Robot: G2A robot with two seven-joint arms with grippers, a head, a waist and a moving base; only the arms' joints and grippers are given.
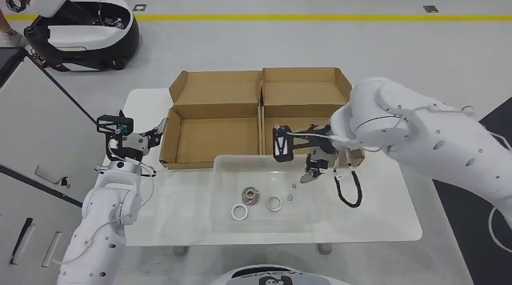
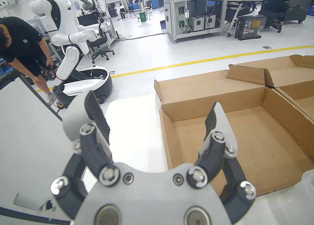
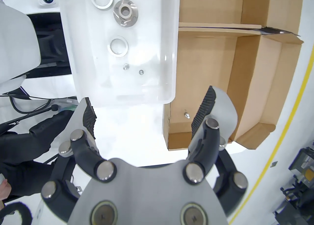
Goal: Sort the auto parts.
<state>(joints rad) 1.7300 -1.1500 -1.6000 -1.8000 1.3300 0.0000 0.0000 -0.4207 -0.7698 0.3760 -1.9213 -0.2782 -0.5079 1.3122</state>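
Top view: my right gripper (image 1: 308, 174) hangs spread wide and empty over the right end of the clear tray (image 1: 224, 163). From it, the nearest small bolt (image 1: 292, 197) lies at 7 o'clock, and the flange (image 1: 251, 196) and two rings (image 1: 274, 203) at 8 o'clock, all apart from the fingers. Another bolt (image 3: 187, 114) lies in the right box (image 3: 247, 71), near one finger. My left gripper (image 2: 152, 100), open too and empty, sits at 9 o'clock of the left box (image 1: 210, 141).

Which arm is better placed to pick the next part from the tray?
Right. The right gripper hangs open at the end of the tray, near the small fasteners; the left gripper sits beside the left cardboard box, away from the tray.
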